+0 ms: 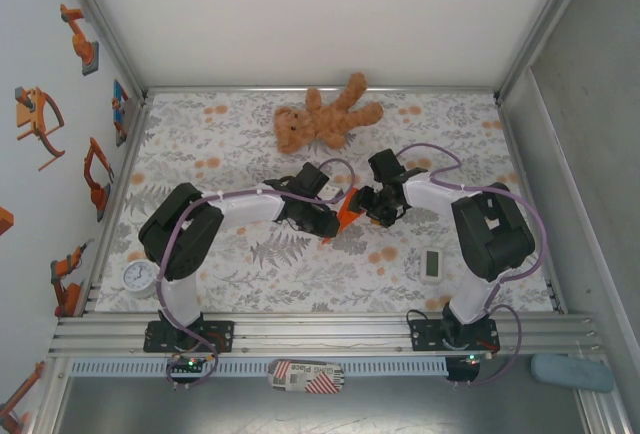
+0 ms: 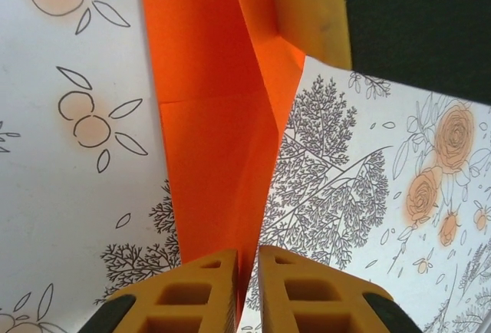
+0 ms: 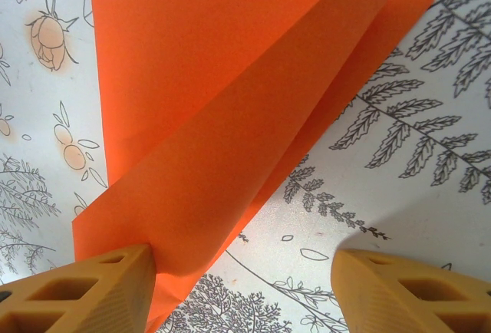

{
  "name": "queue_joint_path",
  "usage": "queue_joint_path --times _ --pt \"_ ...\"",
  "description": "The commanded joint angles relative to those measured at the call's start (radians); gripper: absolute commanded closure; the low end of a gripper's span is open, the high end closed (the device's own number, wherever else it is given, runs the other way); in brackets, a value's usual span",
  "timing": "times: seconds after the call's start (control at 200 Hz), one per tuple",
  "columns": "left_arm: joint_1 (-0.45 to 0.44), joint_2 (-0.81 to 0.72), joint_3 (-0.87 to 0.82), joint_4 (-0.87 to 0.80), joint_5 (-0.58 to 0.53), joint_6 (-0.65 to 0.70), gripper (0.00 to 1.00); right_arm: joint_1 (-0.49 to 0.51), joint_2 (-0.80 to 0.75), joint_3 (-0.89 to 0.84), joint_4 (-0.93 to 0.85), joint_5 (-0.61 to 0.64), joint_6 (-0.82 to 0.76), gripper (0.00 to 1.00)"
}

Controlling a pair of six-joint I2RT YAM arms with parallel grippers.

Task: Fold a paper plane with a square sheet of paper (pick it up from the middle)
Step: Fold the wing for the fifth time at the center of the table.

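Floral tablecloth (image 1: 230,274) holds the square sheet of paper (image 1: 349,212) mid-table, a part-folded wedge running toward 12 o'clock from my left gripper (image 2: 247,262), whose jaws pinch its narrow end, while my right gripper (image 3: 242,262) waits at its 3 o'clock, jaws apart.

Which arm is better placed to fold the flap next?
Right, probably: the right gripper is open, a flap of the orange paper against its finger; the left gripper pinches the narrow end.
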Motion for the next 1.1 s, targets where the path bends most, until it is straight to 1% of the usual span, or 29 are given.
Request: queue_joint_path --times 0.0,0.27,0.561,0.731,0.926,1.092 --pt "0.001 0.027 -0.005 -0.021 0.009 -0.007 0.86 0.014 0.162 -0.062 0.169 0.058 -0.017 0.36" --pt "0.002 0.045 -0.009 -0.017 0.018 -0.001 0.90 0.013 0.169 -0.057 0.169 0.059 -0.019 0.36" --pt "0.013 0.054 -0.027 0.004 0.039 -0.005 0.91 0.014 0.163 -0.052 0.166 0.058 -0.030 0.36" --pt "0.029 0.052 -0.024 0.011 0.109 -0.009 0.91 0.012 0.128 -0.050 0.176 0.040 -0.071 0.36" --pt "0.048 0.066 0.013 -0.026 0.176 -0.029 0.91 0.008 0.069 -0.064 0.193 0.005 -0.148 0.35" --pt "0.064 0.090 0.036 -0.045 0.217 -0.055 0.91 0.006 0.020 -0.092 0.219 -0.029 -0.206 0.31"
